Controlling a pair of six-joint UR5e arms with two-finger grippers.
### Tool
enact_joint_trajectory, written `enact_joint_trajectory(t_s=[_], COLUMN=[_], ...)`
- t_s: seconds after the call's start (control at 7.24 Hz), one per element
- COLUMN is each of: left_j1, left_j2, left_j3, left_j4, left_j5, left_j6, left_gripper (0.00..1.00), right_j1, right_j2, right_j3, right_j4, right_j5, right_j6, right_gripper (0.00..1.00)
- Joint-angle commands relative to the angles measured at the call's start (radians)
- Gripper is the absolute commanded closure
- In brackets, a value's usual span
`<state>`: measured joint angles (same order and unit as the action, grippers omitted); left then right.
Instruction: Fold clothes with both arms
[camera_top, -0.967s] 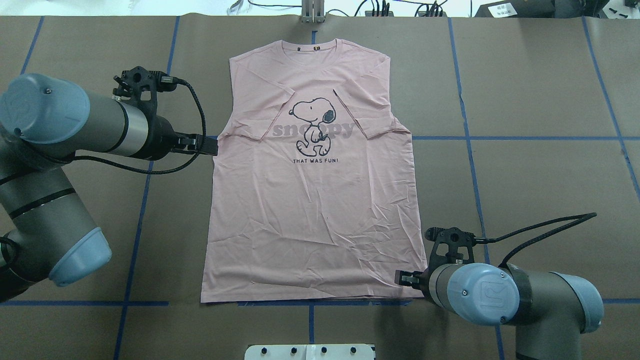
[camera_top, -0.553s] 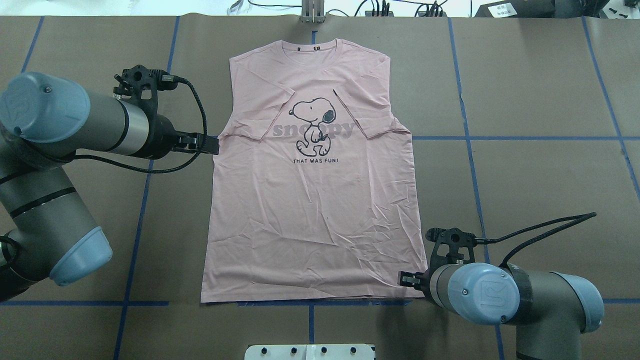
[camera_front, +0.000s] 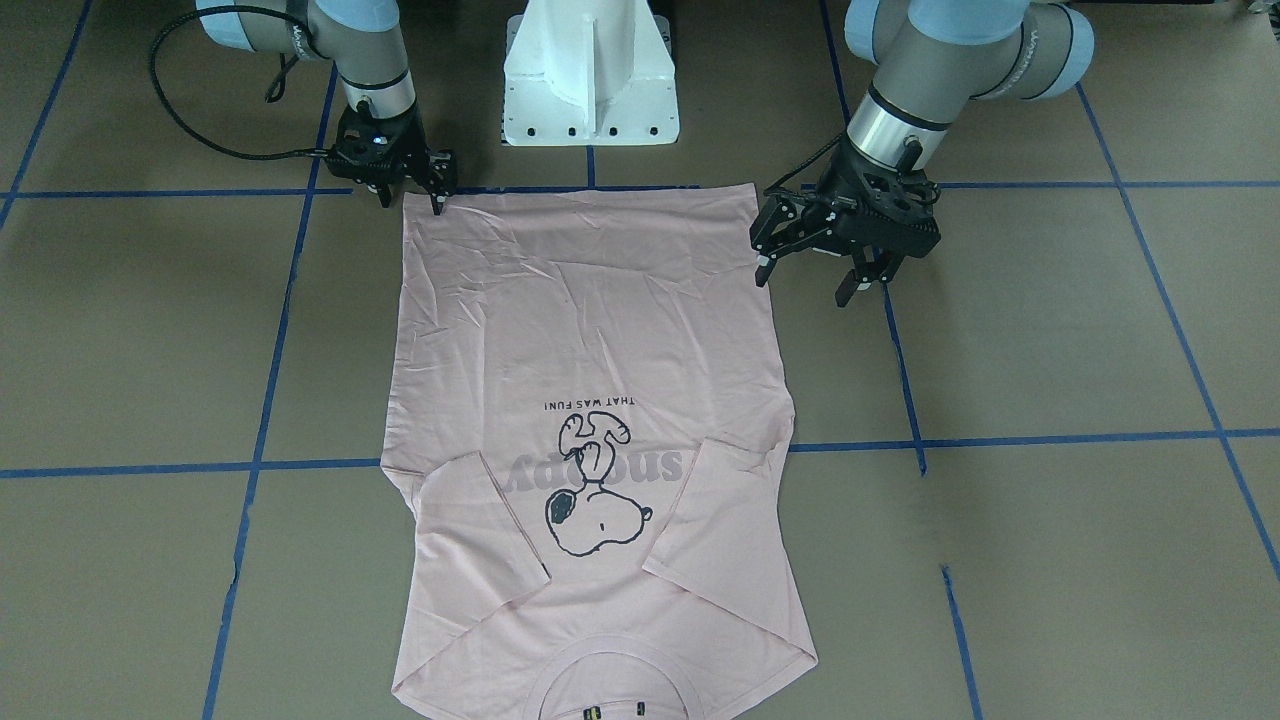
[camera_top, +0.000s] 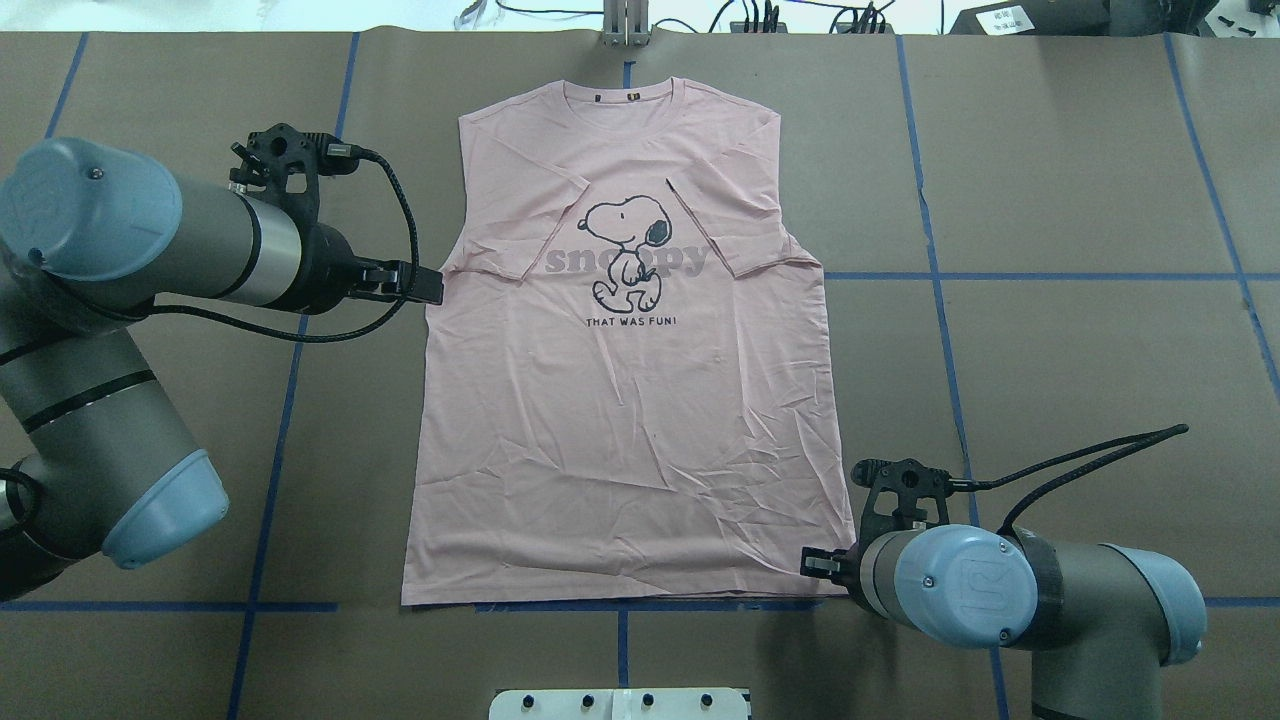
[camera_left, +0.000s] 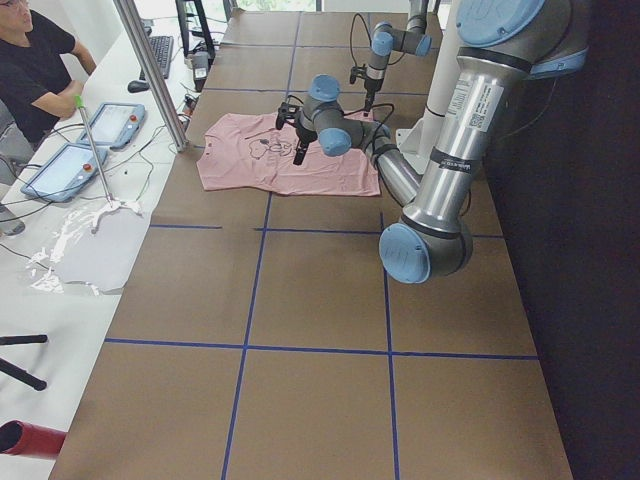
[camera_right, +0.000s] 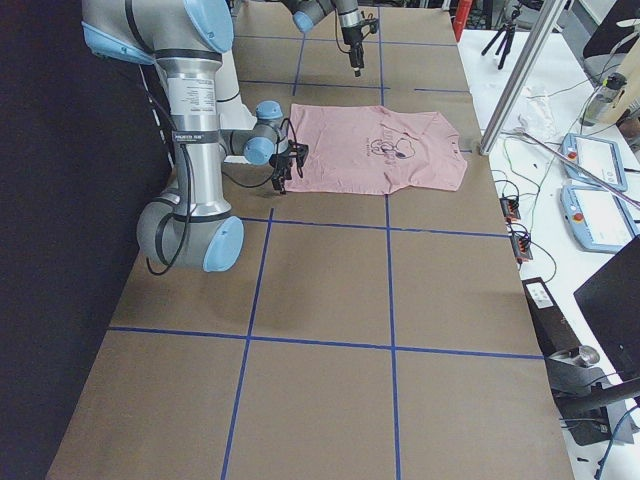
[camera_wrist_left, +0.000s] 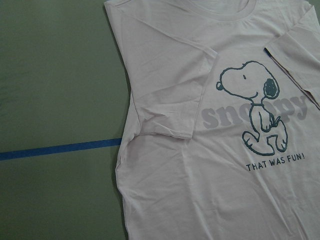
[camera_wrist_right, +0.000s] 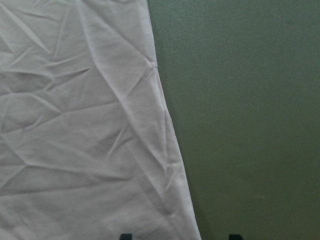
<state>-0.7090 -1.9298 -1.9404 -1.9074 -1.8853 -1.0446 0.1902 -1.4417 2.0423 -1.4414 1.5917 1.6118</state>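
shirt: your pink T-shirt (camera_top: 620, 430) lies flat, print up, on the brown table (camera_top: 1050, 400). It sits mid-frame in the overhead view, neck toward the top, hem toward the bottom.
sleeves: both are folded inward over the chest. Each cuff stops just short of the mauve lettering (camera_top: 570, 263) behind the Snoopy print (camera_top: 625, 240).
cloth: the lower half is creased, heaviest toward the lower right overhead.
left gripper (camera_front: 804, 285): upper right in the front-facing view, off the cloth, just beside the shirt's side edge. Overhead puts it at the shirt's left edge, level with the sleeve fold.
left fingers: spread wide, nothing between them.
left height: its wrist view takes in the whole folded sleeve and the print, so you're well above the table there.
right gripper (camera_front: 410, 200): upper left in the front-facing view, at the hem corner. Overhead it's at the shirt's lower right, mostly hidden under its own wrist.
right fingers: apart, gripping nothing. Your wrist view shows both tips (camera_wrist_right: 126, 235) at the bottom edge, one over cloth, one over bare table, with the shirt's side edge between them.
contact: can't tell whether the right tips touch cloth or table.
grid: blue tape lines (camera_top: 1030, 275) cross the table. One passes under the shirt at sleeve level, one runs along the hem.
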Motion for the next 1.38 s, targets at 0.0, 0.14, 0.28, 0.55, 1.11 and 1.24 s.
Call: enact_joint_trajectory(t_s=[0.0, 0.14, 0.28, 0.55, 1.11, 1.24], left_j1=[-0.004, -0.004, -0.004, -0.004, 0.111, 0.223], left_j2=[-0.001, -0.003, -0.003, -0.003, 0.13, 0.137], left_j3=[0.0, -0.002, -0.002, -0.002, -0.037, -0.04], left_j4=[0.001, 0.001, 0.001, 0.001, 0.001, 0.005], left_j5=[0.0, 0.0, -0.002, -0.002, -0.017, 0.086], left_j6=[0.0, 0.0, 0.0, 0.0, -0.315, -0.445], left_gripper=[0.0, 0.0, 0.0, 0.0, 0.0, 0.0], right_j1=[0.0, 0.0, 0.0, 0.0, 0.008, 0.009], right_j2=[0.001, 0.0, 0.0, 0.0, 0.012, 0.015], right_j3=[0.001, -0.001, -0.002, 0.002, 0.097, 0.111], right_j4=[0.001, 0.001, -0.001, 0.001, 0.003, 0.003], right_j5=[0.019, 0.019, 0.02, 0.021, 0.019, 0.014], right_j6=[-0.001, -0.001, -0.006, -0.007, -0.006, -0.006], right_gripper=[0.85, 1.0, 1.0, 1.0, 1.0, 1.0])
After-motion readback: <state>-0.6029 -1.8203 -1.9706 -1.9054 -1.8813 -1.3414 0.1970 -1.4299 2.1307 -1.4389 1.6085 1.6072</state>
